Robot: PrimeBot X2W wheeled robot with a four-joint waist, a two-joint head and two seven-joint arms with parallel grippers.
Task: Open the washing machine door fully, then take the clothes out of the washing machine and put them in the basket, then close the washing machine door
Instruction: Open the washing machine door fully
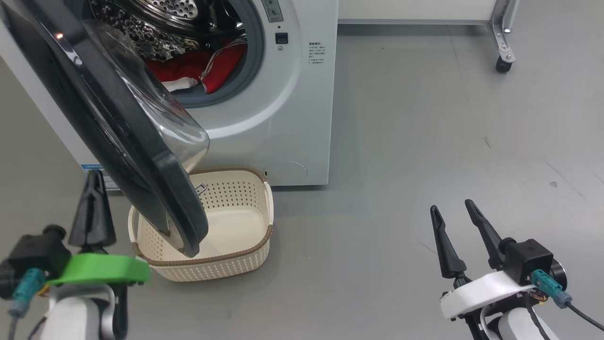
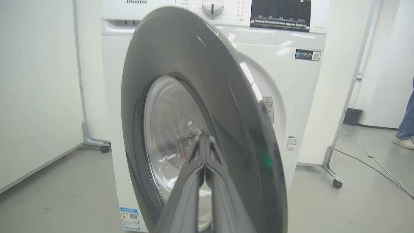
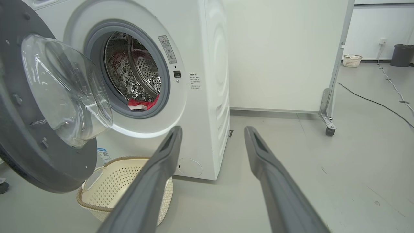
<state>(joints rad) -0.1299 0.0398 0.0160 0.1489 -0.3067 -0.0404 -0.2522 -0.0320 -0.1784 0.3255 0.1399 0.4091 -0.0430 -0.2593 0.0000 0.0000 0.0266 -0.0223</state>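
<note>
With the washing machine door hanging half-open over the basket and the clothes behind it, the left gripper, closed tight and empty beside the door, may skid off its glossy face.

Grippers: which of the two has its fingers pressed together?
The left gripper, on the green mount: its two dark fingers meet at the tips. The right gripper, on the white mount, holds its fingers clearly apart.
</note>
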